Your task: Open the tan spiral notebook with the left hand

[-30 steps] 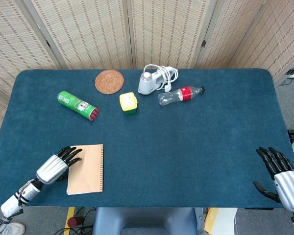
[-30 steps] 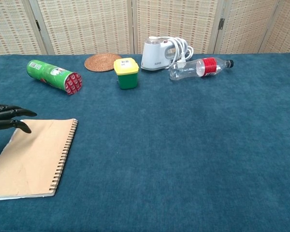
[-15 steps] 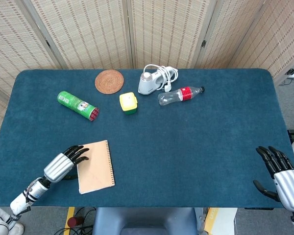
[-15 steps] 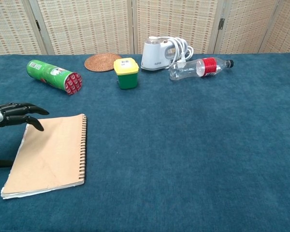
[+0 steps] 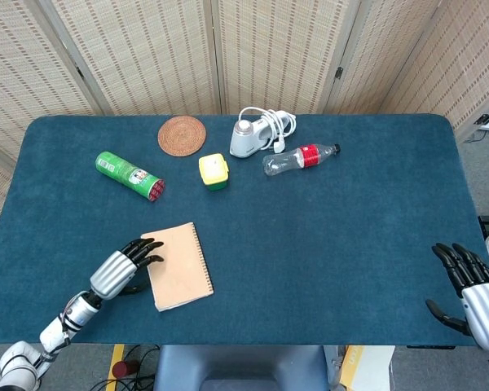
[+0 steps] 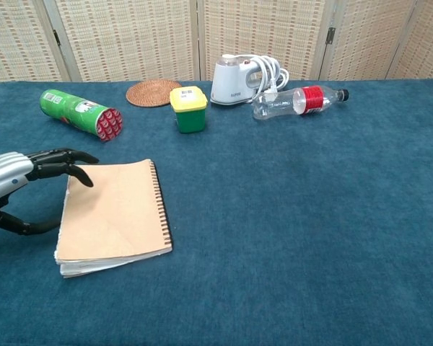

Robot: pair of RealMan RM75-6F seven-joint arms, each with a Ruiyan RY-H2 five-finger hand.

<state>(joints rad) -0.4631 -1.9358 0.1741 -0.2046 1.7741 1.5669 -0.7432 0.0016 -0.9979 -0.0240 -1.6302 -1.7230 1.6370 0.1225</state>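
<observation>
**Taking the cover by its free left edge**

The tan spiral notebook lies closed on the near left of the counter, spiral on its right. I judge it light, the cover thin and bendable, so it can slide. My left robot hand holds nothing, fingers spread at the left edge. The chest view shows the thumb low beside the pages; the head view alone shows my empty, released right robot hand.

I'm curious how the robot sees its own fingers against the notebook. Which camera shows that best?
The chest view: it looks across the table from low down, so the left hand shows large, dark fingertips at the tan spiral notebook's open edge. The head view shows the same hand from above, smaller.
</observation>
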